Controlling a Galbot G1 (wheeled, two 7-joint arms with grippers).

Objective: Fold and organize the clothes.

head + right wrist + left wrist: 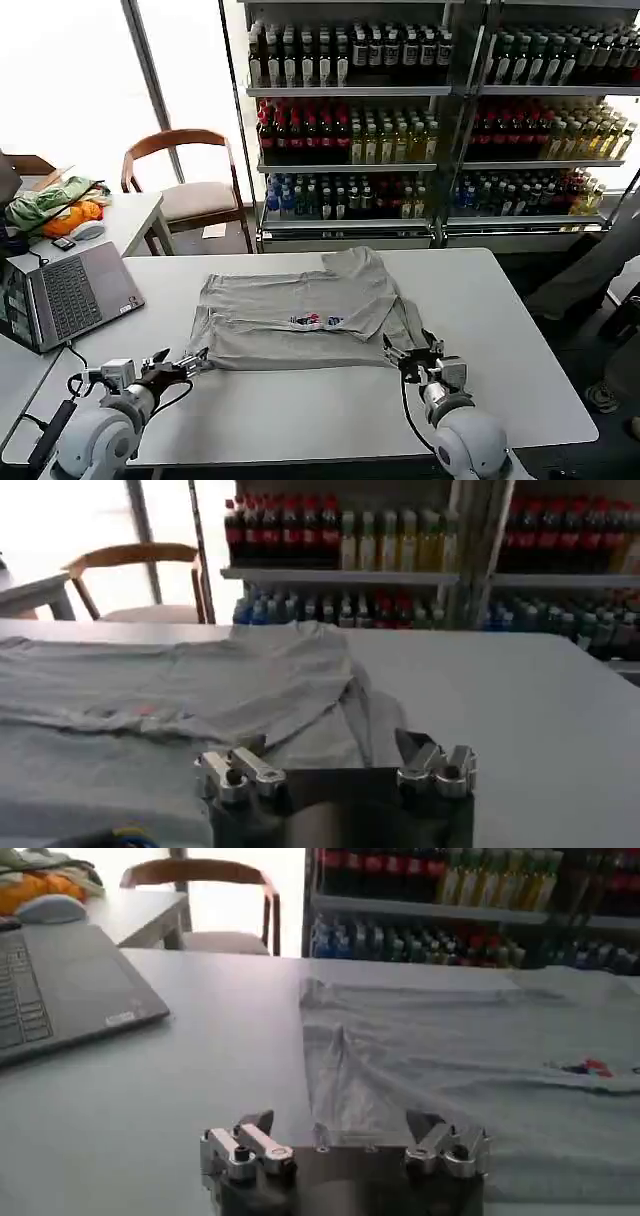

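While the grey shirt lies partly folded across the middle of the white desk, both hands sit at its near hem, so the fold looks to be mid-course. Next, each hand likely needs to close on a lower corner and carry it toward the frame's top. At lower left, the left hand rests open by the hem corner; at lower right, the right hand is spread open over the fabric edge.
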